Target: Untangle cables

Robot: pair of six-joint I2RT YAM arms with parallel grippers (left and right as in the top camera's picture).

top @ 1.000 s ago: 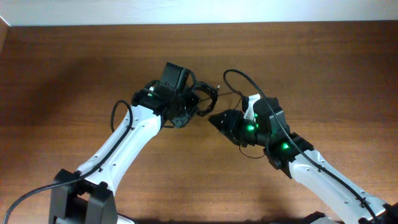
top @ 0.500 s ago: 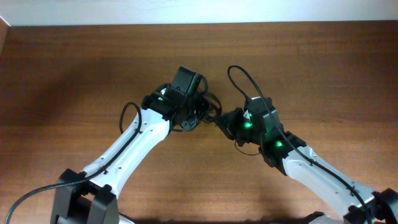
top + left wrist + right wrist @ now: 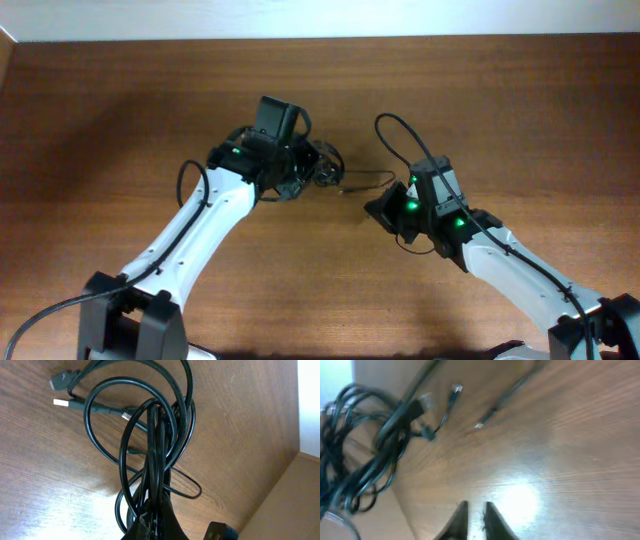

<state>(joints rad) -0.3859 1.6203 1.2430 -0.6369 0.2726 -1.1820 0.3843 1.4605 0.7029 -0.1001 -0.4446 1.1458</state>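
The cables (image 3: 155, 450) hang as one knotted bundle over the wooden table (image 3: 120, 100), a little above its middle and between the two arms. In the overhead view the bundle lies right at the tip of the left arm, with the right arm off to its right.

The left gripper (image 3: 152, 522) is clamped on the bundle. Its jaws are pressed together around a thick sheaf of strands that run straight up from the fingertips and then spread into several overlapping loops above the wood. How many separate cords make up the knot cannot be told, because the loops cross one another too often.

Four plug ends show in the left wrist view, all at the far side of the loops. One is a dark plug (image 3: 62, 380), one is a pale metal tip (image 3: 61, 403) just below it, one is another metal tip among the loops, and the fourth is a small plug (image 3: 127, 414) lying inside the largest loop.

One thin strand (image 3: 368, 180) leaves the bundle and sticks out in the air towards the right arm.

The right gripper (image 3: 476, 517) is over bare wood, apart from the bundle. Its jaws stand slightly apart with a narrow gap, and nothing is between them.
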